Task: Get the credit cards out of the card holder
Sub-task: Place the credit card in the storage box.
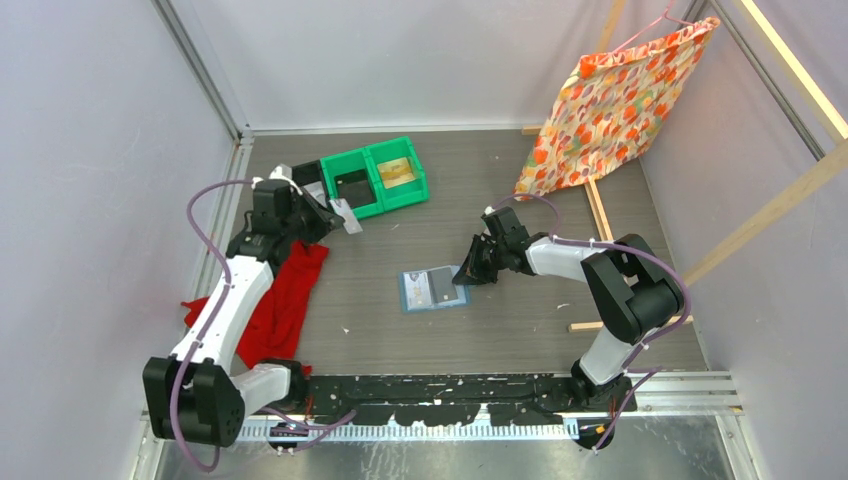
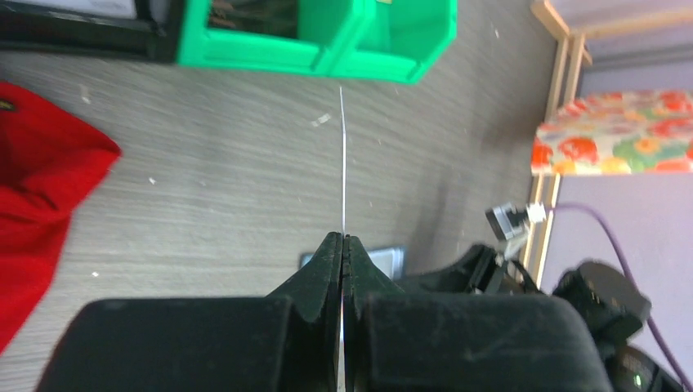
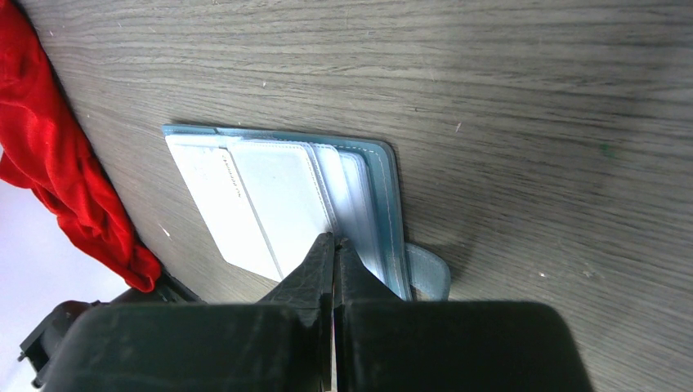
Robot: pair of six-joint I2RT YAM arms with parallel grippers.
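My bench [image 1: 500, 200] is grey wood grain, walled in white. The holder [image 1: 432, 290] lies open at mid-bench. My right tool [image 1: 468, 275] sits at the holder's right edge; in the wrist view its fingers [image 3: 315, 265] are pressed together over the pale slots, and I cannot tell whether they pinch anything. My left tool [image 1: 335, 215] is clamped on a card [image 2: 343, 163], held edge-on just beside the green bins [image 1: 375, 178]. A red cloth [image 1: 285, 300] lies left.

The card holder [image 1: 432, 290] is laid open mid-table. The bins [image 1: 376, 178] are set behind it, the cloth [image 1: 280, 305] to its left
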